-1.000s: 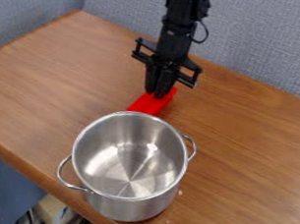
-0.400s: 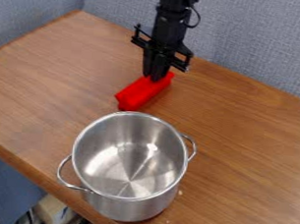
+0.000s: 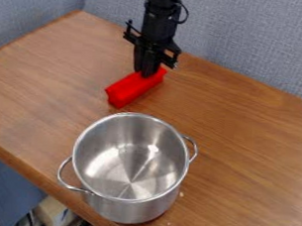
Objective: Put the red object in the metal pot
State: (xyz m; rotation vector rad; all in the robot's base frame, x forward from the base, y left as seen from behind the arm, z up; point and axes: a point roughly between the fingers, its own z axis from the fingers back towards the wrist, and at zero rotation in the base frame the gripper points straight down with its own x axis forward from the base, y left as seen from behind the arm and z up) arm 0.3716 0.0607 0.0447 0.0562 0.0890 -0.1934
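Brown wooden table [image 3: 38,75] is being used; the red object [image 3: 134,85] is being touched at its far end by the closed claw [image 3: 150,69], behind the metal pot [image 3: 127,169] near the front edge

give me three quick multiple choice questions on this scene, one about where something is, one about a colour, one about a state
1. Where is the red block?
A. inside the pot
B. on the table, beyond the pot
C. on the floor

2. What colour is the table?
A. white
B. green
C. brown wood

3. What is inside the metal pot?
A. nothing
B. the red block
C. water to the rim

Answers:
1 B: the block lies on the tabletop past the pot's far rim, under the gripper.
2 C: the surface shows brown wood grain.
3 A: the bare steel bottom is visible.
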